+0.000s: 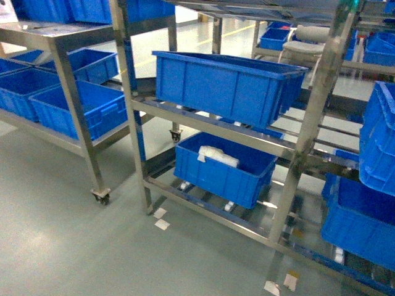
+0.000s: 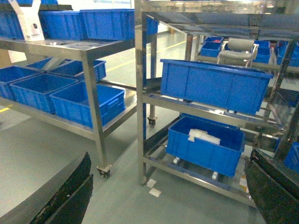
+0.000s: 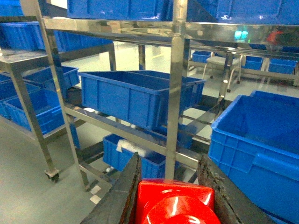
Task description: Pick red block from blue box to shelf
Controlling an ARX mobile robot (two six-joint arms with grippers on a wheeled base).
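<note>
In the right wrist view my right gripper point(image 3: 170, 161) is shut on the red block point(image 3: 175, 203), a glossy red brick with its round stud facing the camera, pressed between the two dark fingers. Straight ahead of it rises a shiny post of the steel shelf point(image 3: 177, 93), whose rails and tiers also show in the head view point(image 1: 216, 126) and the left wrist view point(image 2: 140, 93). My left gripper point(image 2: 170, 158) is open, its fingers far apart over bare floor with nothing between them. Neither gripper appears in the head view. Blue boxes are in view.
Blue ribbed crates fill the shelf: one on the middle tier point(image 1: 225, 86) and a lower one holding a white wrapped bundle point(image 1: 222, 169). Another crate point(image 3: 257, 144) sits close on the right. A second wheeled rack point(image 1: 62, 49) stands left. White tape marks point(image 1: 162, 219) lie on the floor.
</note>
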